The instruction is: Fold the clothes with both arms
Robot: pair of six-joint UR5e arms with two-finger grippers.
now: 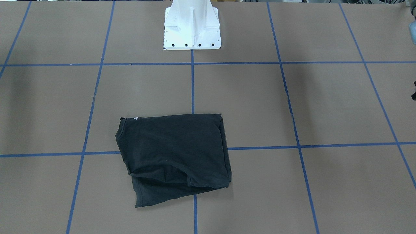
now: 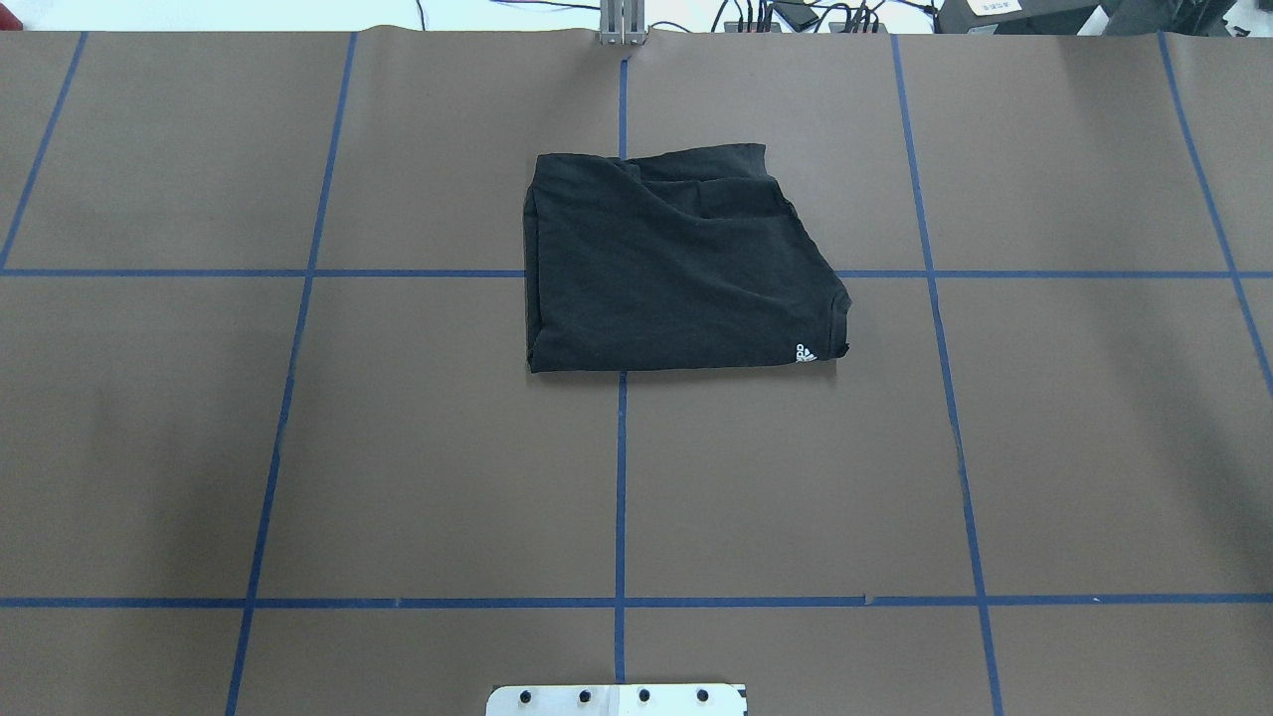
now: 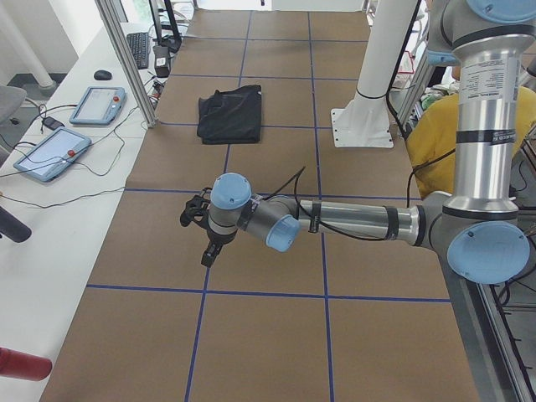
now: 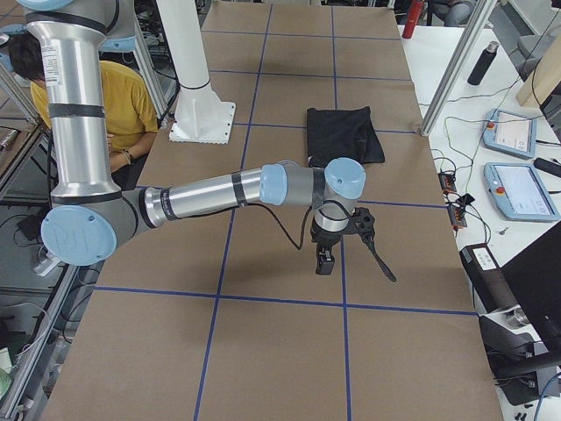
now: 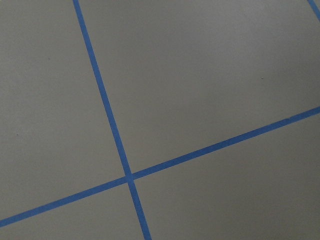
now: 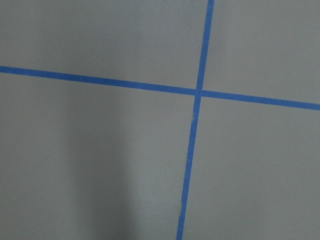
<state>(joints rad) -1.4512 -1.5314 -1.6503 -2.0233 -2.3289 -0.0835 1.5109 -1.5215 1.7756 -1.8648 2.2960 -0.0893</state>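
Observation:
The black T-shirt (image 2: 676, 268) lies folded into a rough rectangle on the brown table, on the far side from the robot's base. Its plain black side faces up, with a small white mark (image 2: 806, 354) at one corner. It also shows in the front view (image 1: 172, 152) and in both side views (image 3: 230, 117) (image 4: 342, 132). My left gripper (image 3: 199, 234) hovers over bare table, well away from the shirt. My right gripper (image 4: 351, 259) hovers over bare table at the other end. Both are open. Both wrist views show only table and blue tape.
The white base plate (image 1: 191, 29) with its pedestal (image 3: 368, 109) stands at the table's robot side. Blue tape lines (image 2: 621, 477) form a grid. Tablets (image 3: 96, 105) (image 4: 517, 189) and cables lie on the side benches. A person in a yellow shirt (image 4: 131, 105) sits behind the robot.

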